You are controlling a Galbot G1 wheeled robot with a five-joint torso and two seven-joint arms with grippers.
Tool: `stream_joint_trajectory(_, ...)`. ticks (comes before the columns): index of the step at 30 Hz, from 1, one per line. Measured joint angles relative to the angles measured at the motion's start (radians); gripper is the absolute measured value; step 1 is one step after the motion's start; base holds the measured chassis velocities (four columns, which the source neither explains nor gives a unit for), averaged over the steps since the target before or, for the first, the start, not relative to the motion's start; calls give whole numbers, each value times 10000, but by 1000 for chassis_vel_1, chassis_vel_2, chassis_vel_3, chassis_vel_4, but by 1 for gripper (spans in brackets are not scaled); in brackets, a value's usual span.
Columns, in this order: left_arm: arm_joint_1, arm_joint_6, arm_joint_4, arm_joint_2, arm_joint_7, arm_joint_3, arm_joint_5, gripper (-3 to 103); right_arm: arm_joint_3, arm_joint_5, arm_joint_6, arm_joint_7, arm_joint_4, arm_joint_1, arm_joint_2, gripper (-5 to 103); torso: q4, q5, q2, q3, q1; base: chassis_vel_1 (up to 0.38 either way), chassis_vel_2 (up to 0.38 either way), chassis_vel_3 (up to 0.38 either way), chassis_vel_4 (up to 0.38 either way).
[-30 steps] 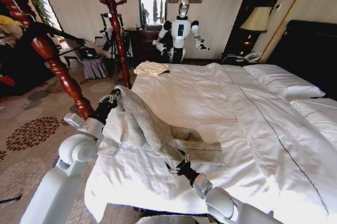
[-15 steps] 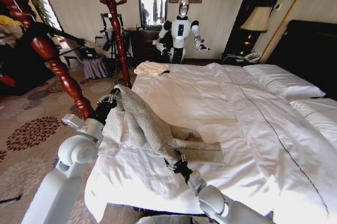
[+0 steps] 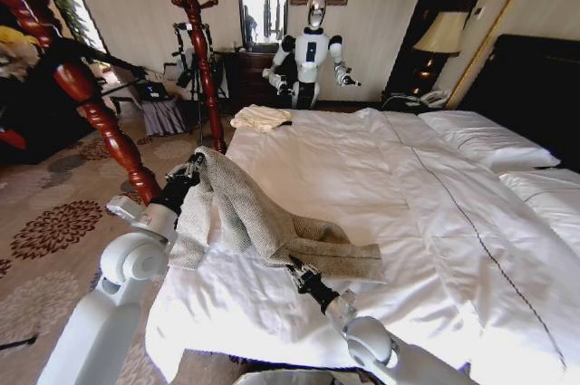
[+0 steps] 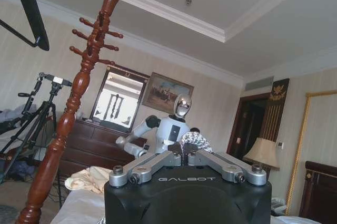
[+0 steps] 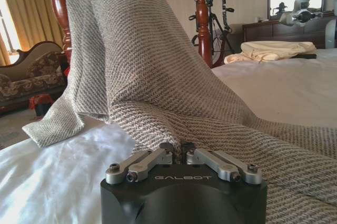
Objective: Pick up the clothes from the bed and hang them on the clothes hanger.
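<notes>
**Ana:** Head view first, biggest thing down. What fills it?

**Ben:** The bed (image 3: 362, 177), white duvet, pillows by a dark headboard at the right. Across its near left part lies the jacket (image 3: 263, 217), grey-beige flecked knit. One end is lifted off the duvet at the bed's left edge; the rest slopes down and lies flat toward the middle of the near side.

**Ana:** Who holds the raised end?

**Ben:** The left gripper (image 3: 195, 168), just beside the bed's left edge. In the left wrist view its fingers (image 4: 181, 155) are pressed together on a small tuft of flecked knit, so it pinches the jacket.

**Ana:** And the other arm?

**Ben:** The right gripper (image 3: 296, 269) sits low on the duvet at the jacket's near hem. From the right wrist view its fingertips (image 5: 174, 149) are drawn together against the fabric edge; I cannot tell whether cloth is caught between them.

**Ana:** Anything beside the bed?

**Ben:** Two reddish-brown wooden poles (image 3: 195, 41) with pegs stand on the patterned carpet to the left. A thin black hanger (image 4: 29, 10) shows at the corner of the left wrist view, well apart from the jacket.

**Ana:** Smaller items?

**Ben:** A cream folded cloth (image 3: 261, 117) rests on the bed's far left corner.
</notes>
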Motion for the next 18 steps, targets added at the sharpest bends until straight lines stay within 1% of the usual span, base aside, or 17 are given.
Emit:
stream_joint_trajectory(1, 0, 0, 0, 0, 0, 0, 0, 0, 0, 0, 0, 0, 0, 0, 0, 10, 0, 0, 0, 0, 0, 0, 0, 0, 0)
stream_joint_trajectory(2, -9, -1, -3, 6, -5, 11, -15, 0, 53, 114, 0, 15, -23, -3, 0, 5, -1, 0, -1, 0, 1, 0, 0, 0, 0)
stream_joint_trajectory(3, -12, 0, -3, 18, -7, 21, -25, 0, 118, 175, 8, -15, -26, -16, -3, 2, -1, 1, 0, 0, 0, 0, 0, 0, 0)
stream_joint_trajectory(4, -12, 0, -4, 35, -9, 26, -30, 0, 215, 260, 69, -181, -16, -39, -20, 2, -1, 2, 0, 0, 1, 0, 0, 0, 0)
stream_joint_trajectory(5, -9, -1, -4, 47, -11, 26, -33, 0, 340, 456, 201, -554, 45, -71, -70, 1, -1, 2, 0, 0, 1, 0, 0, 0, 0)
stream_joint_trajectory(6, -9, -1, -4, 47, -11, 26, -33, 0, 340, 456, 201, -554, 45, -71, -70, 1, -1, 2, 0, 0, 1, 0, 0, 0, 0)
stream_joint_trajectory(8, -3, -11, 12, 63, -11, 25, -46, 0, 577, 1279, 536, -1674, 262, -117, -246, 1, -1, 1, 0, 0, 0, 0, 0, 0, 0)
stream_joint_trajectory(10, -12, -25, 101, 74, -12, 19, -110, 0, 922, 2925, 950, -3270, 686, -159, -576, 0, 0, 1, 0, 0, 1, 0, 0, 0, 0)
stream_joint_trajectory(11, -12, -25, 101, 74, -12, 19, -110, 0, 922, 2925, 950, -3270, 686, -159, -576, 0, 0, 1, 0, 0, 1, 0, 0, 0, 0)
stream_joint_trajectory(13, -70, -40, 172, 109, -10, 18, -202, 0, 1396, 3982, 1104, -4236, 1038, -216, -888, 0, 0, 0, 0, 0, 0, 0, 0, 0, 0)
stream_joint_trajectory(14, -82, -43, 183, 117, -10, 18, -227, 0, 1544, 4234, 1118, -4419, 1132, -243, -965, 0, 0, 1, 0, 0, 1, 0, 0, 0, 0)
stream_joint_trajectory(15, -129, -53, 213, 157, -6, 17, -387, 0, 2015, 5040, 1124, -4843, 1498, -340, -1203, 0, -1, 0, 0, 0, 1, 0, 0, 0, 0)
stream_joint_trajectory(16, -147, -59, 215, 184, -4, 10, -521, 0, 2311, 5523, 1124, -5021, 1752, -395, -1345, 0, -2, 1, 0, 1, 1, 0, 0, 0, 0)
stream_joint_trajectory(17, -147, -59, 215, 184, -4, 10, -521, 0, 2311, 5523, 1124, -5021, 1752, -395, -1345, 0, -2, 1, 0, 1, 1, 0, 0, 0, 0)
stream_joint_trajectory(18, -170, -72, 185, 242, -3, -4, -755, 0, 2710, 6152, 1119, -5162, 2081, -434, -1515, 0, -3, 0, 0, 0, 0, 0, 0, 0, 0)
